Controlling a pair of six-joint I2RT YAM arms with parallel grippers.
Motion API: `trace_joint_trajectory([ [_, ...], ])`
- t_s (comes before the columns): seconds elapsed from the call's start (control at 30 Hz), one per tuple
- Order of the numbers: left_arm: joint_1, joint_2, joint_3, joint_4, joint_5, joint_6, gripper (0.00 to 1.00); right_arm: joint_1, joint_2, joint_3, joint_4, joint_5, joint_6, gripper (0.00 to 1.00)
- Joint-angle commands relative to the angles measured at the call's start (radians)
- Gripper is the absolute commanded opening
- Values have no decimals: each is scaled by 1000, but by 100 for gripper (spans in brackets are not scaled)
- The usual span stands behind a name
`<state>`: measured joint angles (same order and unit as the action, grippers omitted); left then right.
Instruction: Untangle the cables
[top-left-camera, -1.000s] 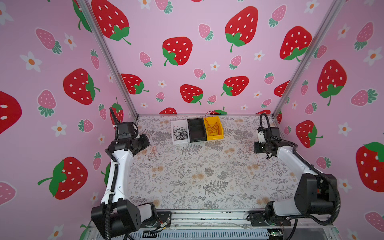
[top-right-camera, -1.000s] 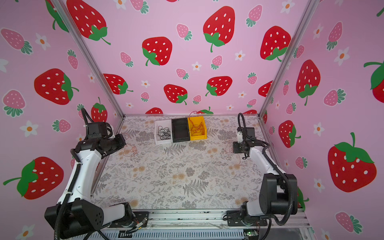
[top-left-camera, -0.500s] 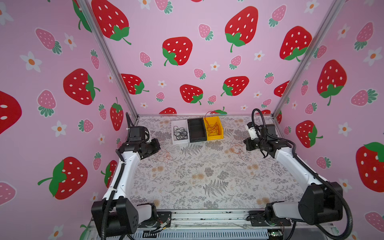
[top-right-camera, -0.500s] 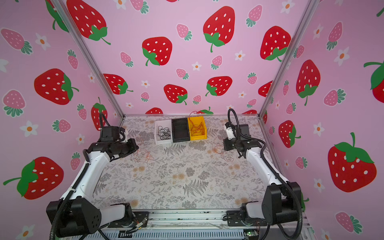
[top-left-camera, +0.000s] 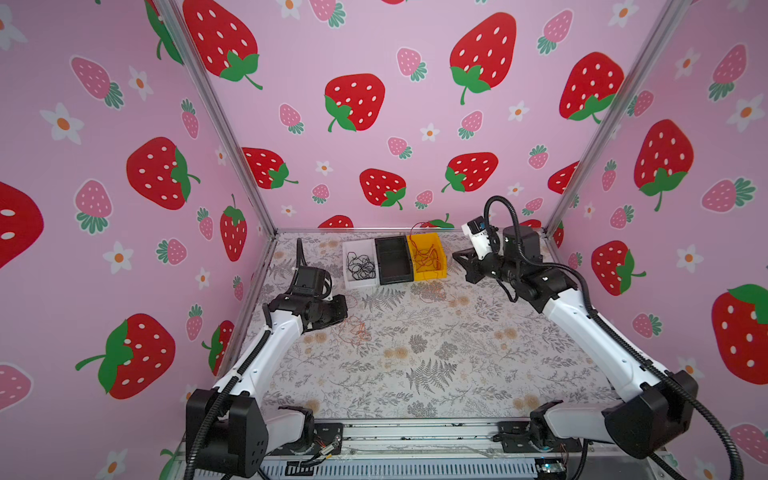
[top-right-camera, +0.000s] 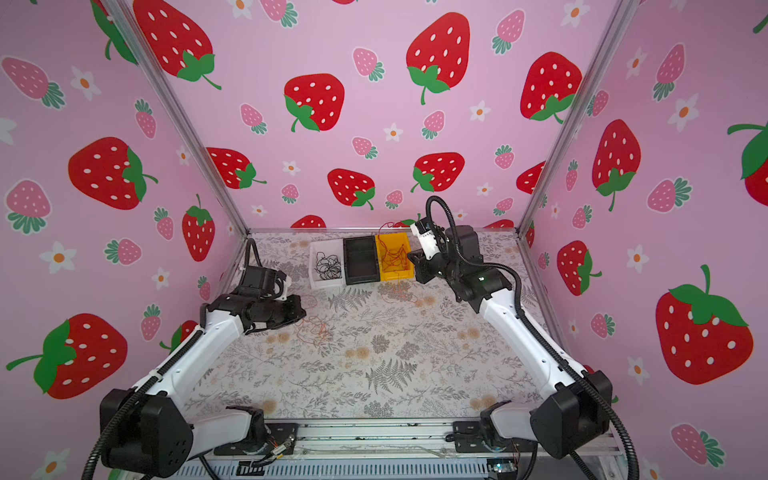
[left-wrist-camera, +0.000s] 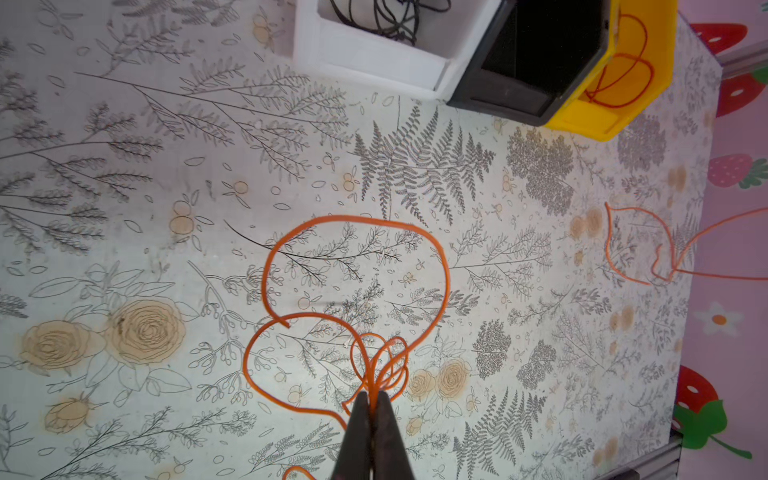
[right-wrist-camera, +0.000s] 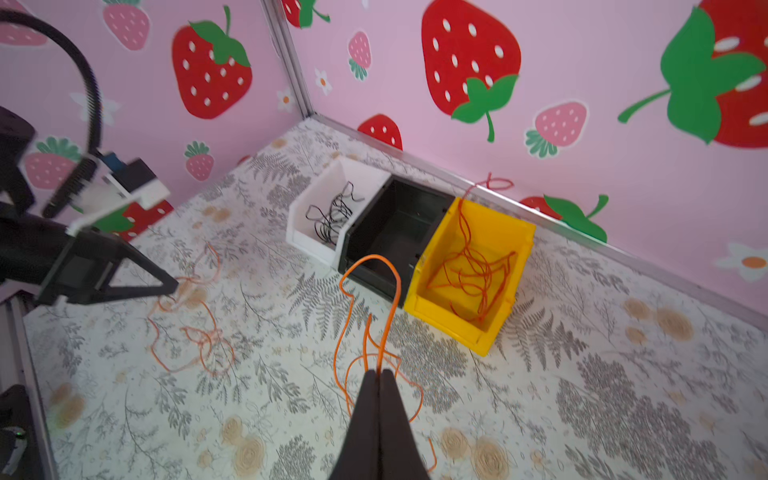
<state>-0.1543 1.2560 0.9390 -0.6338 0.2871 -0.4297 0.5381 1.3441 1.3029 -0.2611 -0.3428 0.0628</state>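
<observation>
White arm links (top-left-camera: 266, 352), blk joints (top-left-camera: 226, 432), ribbed blk hoses (top-left-camera: 514, 218), tapered blk L claw (left-wrist-camera: 371, 395), R claw (right-wrist-camera: 377, 372).

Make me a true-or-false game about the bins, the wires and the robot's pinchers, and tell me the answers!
1. The white bin holds black cables. True.
2. The black bin is stuffed with cables. False: it looks empty.
3. The left gripper has its jaws shut on an orange loop. True.
4. The right gripper has its jaws wide open. False: they are shut on an orange strand.
5. The yellow bin stands between the other two. False: the black bin is in the middle.
</observation>
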Motion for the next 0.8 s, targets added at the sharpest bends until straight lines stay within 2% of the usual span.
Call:
trace_joint_trajectory([
  [0.0,-28,20,-11,3,-58,-27,0,45,39,88,99,-3,14,3],
  [0.3,-49,1,-45,42,-48,-20,0,97,195,266,162,-31,-55,3],
  [0.77,-77,8,-66,100,-11,20,0,101,446,385,305,-82,-134,3],
])
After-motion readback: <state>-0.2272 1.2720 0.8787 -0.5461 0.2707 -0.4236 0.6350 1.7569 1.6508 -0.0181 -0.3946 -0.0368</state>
